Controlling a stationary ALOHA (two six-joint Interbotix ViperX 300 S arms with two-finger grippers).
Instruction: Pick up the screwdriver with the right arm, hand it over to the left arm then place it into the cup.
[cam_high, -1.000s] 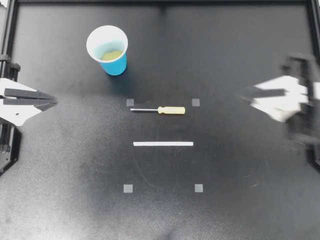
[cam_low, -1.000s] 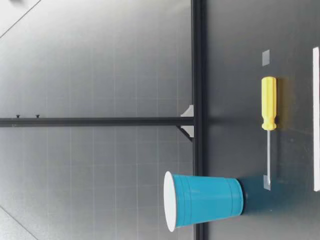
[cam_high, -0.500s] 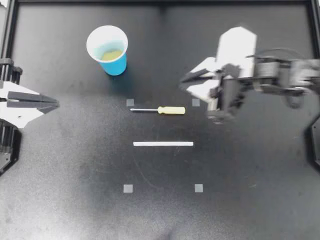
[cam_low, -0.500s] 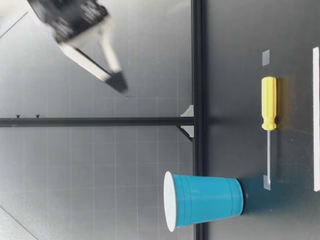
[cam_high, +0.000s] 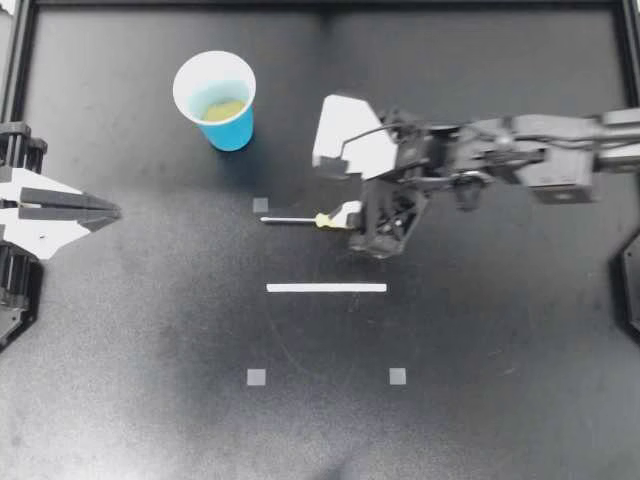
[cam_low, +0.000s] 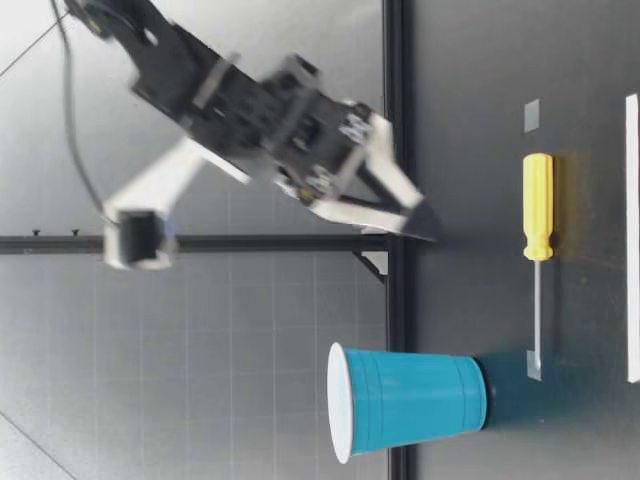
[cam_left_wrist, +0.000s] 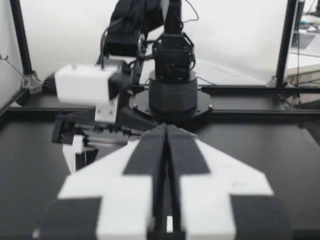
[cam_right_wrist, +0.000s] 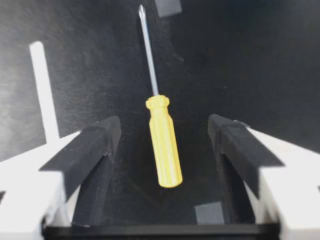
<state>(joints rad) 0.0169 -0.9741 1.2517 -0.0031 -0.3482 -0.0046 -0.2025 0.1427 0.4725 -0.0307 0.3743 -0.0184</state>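
Change since earlier frame: right gripper (cam_high: 345, 195) has swung in from the 3 o'clock side and now hangs over the handle of the yellow-handled, steel-shafted screwdriver (cam_high: 322, 220). I see no shift in the tool, the cup or my left arm.
Right gripper fingers: spread wide. The wrist view shows the handle centred in the gap beneath them, touched by neither. The low view shows the tips clear of the table.
Left gripper (cam_high: 105, 210): parked at the 9 o'clock edge, fingers pressed together, holding nothing.
Screwdriver position: flat on the matte black table (cam_high: 480, 380), tip toward 9 o'clock, handle toward 3 o'clock, just to the 12 o'clock side of the white tape strip (cam_high: 326, 288).
Blue plastic cup (cam_high: 232, 130): upright, at about 11 o'clock from the tool, well apart from it.
Step in hand: approach for the first pick. Nothing is grasped, and handover and placement are outstanding.
Next move calls for: in my judgement, a straight descent with the handle kept centred, then closing on the handle. That leaves the shaft end free for my left arm to take.
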